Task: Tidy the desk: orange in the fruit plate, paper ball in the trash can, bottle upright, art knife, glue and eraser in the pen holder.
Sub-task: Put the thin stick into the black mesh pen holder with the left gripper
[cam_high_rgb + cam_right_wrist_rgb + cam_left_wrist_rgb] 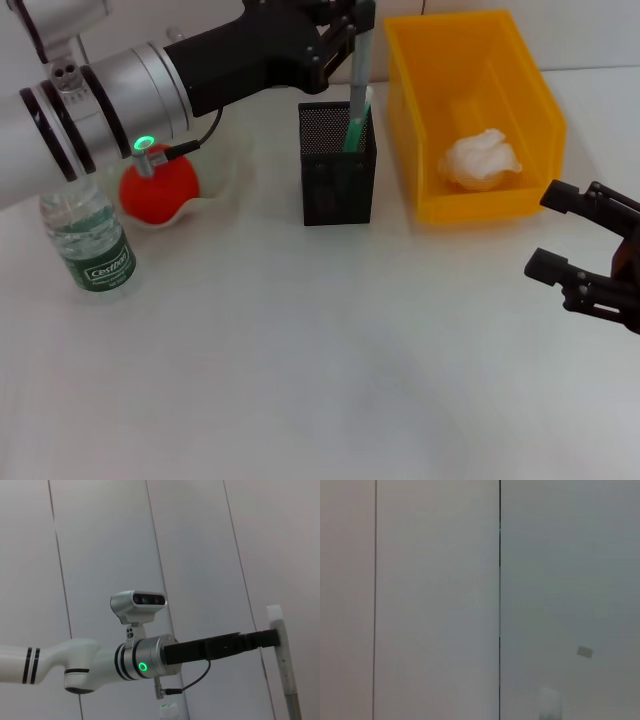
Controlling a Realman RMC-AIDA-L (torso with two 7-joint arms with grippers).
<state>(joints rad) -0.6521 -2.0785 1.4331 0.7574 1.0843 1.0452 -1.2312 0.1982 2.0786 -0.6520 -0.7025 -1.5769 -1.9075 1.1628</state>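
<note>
My left gripper (pixel 350 35) reaches in from the left and is shut on a long grey and white art knife (pixel 358 75), held upright with its lower end at the mouth of the black mesh pen holder (pixel 337 185). A green item (pixel 352 132) stands inside the holder. In the right wrist view, the left gripper (pixel 272 637) clamps the art knife (pixel 281 655). The orange (pixel 160 188) lies in the translucent fruit plate (pixel 222 175). The bottle (pixel 92 245) stands upright at the left. The paper ball (pixel 480 160) lies in the yellow trash can (pixel 470 40). My right gripper (pixel 540 231) is open near the right edge.
The left forearm (pixel 130 95) spans above the orange and the bottle. The trash can stands close beside the pen holder. The left wrist view shows only a panelled wall (pixel 435 600).
</note>
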